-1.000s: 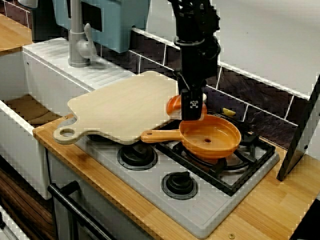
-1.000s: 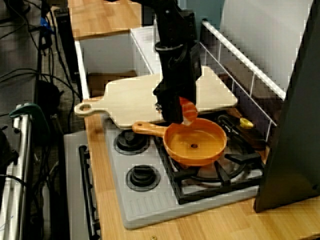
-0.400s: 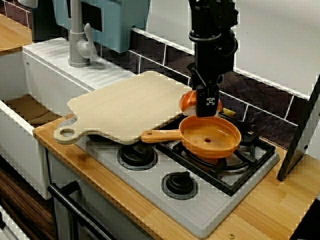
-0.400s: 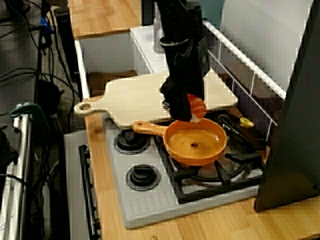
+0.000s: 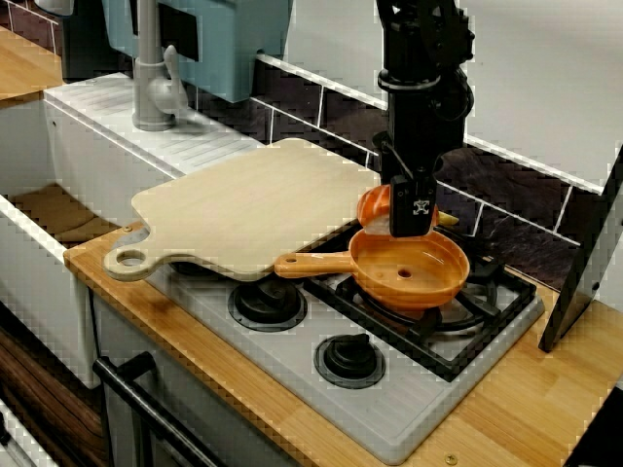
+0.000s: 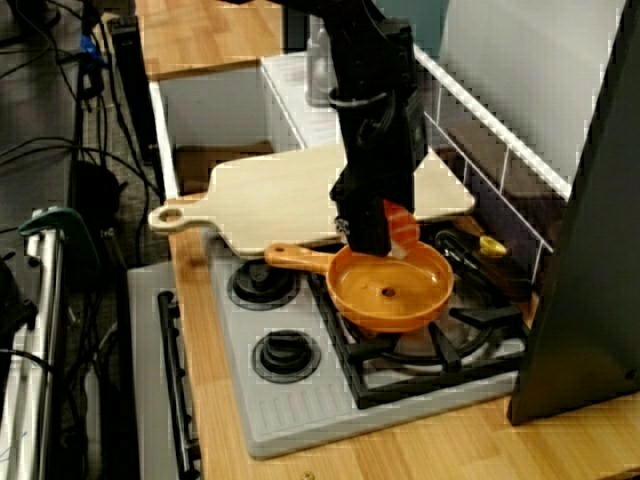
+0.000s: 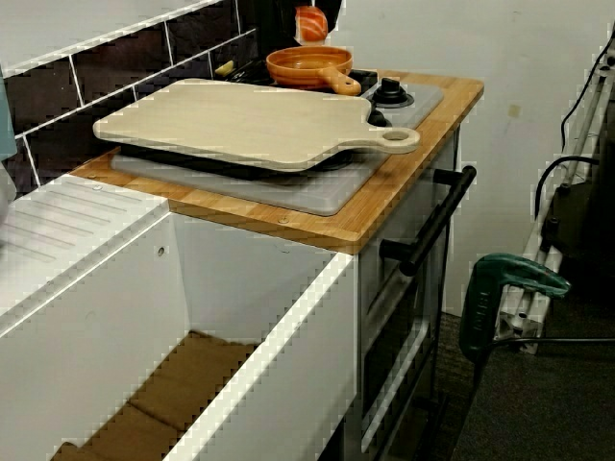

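My pincer [image 5: 410, 222] is closed on an orange-white piece [image 5: 374, 206], just above the pan [image 5: 438, 280] at its far edge. Judgement: grip firm, piece level and clear of the rim.

orange piece [image 5: 374, 206] — half behind tool [image 5: 413, 224], arm [image 5: 424, 88] cropped

No readable words, numbers or brand names anywhere; a small white mark [image 5: 421, 206] on the black gripper [image 5: 411, 226], seen from the front, is too blurred to make out
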You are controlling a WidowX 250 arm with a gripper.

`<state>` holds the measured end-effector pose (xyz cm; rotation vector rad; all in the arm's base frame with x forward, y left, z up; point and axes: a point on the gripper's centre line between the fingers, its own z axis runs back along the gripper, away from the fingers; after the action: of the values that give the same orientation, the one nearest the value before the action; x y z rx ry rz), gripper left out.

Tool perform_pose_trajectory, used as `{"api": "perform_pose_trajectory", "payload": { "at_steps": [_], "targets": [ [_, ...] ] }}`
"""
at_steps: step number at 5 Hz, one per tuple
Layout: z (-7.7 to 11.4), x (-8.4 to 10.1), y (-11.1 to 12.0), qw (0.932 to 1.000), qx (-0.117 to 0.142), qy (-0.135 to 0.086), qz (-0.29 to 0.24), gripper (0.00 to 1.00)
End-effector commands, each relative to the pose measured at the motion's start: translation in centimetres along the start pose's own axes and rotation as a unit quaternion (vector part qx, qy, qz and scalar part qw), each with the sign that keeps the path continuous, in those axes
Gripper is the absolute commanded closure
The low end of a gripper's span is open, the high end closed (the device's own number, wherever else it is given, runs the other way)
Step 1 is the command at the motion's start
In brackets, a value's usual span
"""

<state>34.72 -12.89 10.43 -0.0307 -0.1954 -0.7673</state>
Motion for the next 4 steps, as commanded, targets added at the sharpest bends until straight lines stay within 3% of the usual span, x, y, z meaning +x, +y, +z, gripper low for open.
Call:
{"api": "perform_pose_trajectory", "payload": {
  "at_steps": [1,2,3,4],
  "targets": [
    [1.7,0.0,0.4,0.9995,0.002,-0.031,0.01,0.0],
    [2.2,-0.7,0.7,0.9992,0.002,-0.035,0.018,0.0],
    [3.0,-1.4,0.9,0.9993,0.004,-0.022,0.029,0.0],
    [4.0,-3.3,0.9,0.9988,-0.009,-0.017,0.044,0.0]
  ]
}}
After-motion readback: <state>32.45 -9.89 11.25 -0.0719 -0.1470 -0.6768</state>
